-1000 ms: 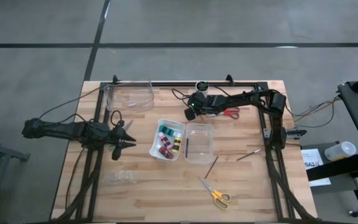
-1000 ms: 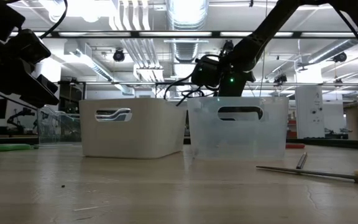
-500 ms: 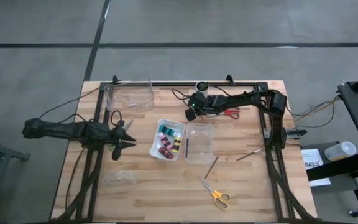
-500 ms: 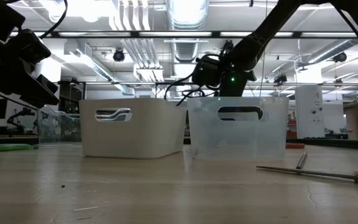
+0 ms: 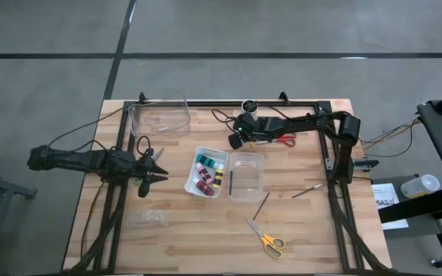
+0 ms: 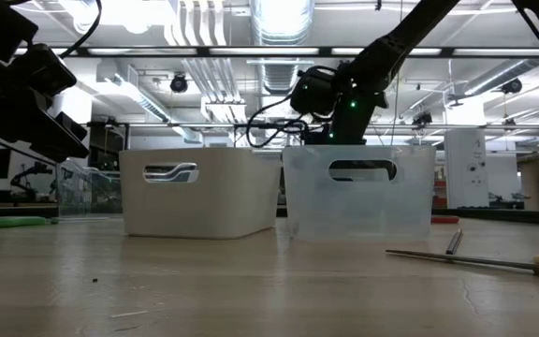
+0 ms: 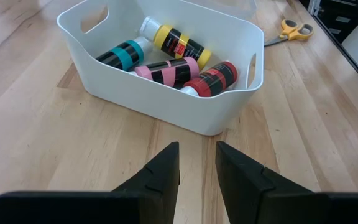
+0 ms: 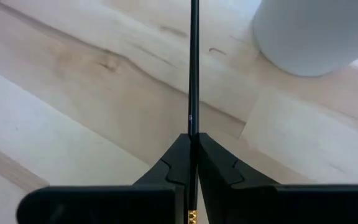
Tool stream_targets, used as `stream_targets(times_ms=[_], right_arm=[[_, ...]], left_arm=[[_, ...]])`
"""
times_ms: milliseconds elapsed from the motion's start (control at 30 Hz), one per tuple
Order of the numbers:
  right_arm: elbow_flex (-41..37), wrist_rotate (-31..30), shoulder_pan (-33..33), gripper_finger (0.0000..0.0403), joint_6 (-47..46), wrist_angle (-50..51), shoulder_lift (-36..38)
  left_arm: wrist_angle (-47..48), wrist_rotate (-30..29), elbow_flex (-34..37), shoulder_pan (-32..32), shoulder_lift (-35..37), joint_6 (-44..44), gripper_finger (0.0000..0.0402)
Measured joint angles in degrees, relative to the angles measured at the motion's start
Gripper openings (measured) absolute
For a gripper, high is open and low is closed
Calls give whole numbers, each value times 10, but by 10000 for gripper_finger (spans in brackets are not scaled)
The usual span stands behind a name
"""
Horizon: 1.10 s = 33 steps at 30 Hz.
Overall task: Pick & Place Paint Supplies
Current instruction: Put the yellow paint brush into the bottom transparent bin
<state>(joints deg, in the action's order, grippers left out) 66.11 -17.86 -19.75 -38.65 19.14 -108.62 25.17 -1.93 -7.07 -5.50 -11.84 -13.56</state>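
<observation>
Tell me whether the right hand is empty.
No, the right hand is shut on a thin dark brush held between its fingers.

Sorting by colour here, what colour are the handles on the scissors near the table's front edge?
Yellow handles on those scissors, clearest in the high view.

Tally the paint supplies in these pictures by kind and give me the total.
Paint bottles: 4, all in the white bin.
Brushes: 4, one clamped in the right gripper, one in the clear bin, two loose on the table.
Scissors: 3, one red-handled, one yellow-handled, one green-handled.
Total: 11.
</observation>
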Motion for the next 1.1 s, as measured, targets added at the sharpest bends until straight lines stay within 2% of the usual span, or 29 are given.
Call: stream_targets(times_ms=[333, 667, 967, 1100], right_arm=[[1, -32, 3, 15, 31, 4, 57], [2, -4, 13, 15, 26, 81, 172], [-28, 18, 95, 15, 27, 81, 264], [-75, 7, 148, 15, -3, 14, 298]], left_arm=[[0, 0, 0, 0, 0, 0, 108], [0, 0, 0, 0, 0, 0, 108], [0, 0, 0, 0, 0, 0, 108], [0, 0, 0, 0, 0, 0, 108]])
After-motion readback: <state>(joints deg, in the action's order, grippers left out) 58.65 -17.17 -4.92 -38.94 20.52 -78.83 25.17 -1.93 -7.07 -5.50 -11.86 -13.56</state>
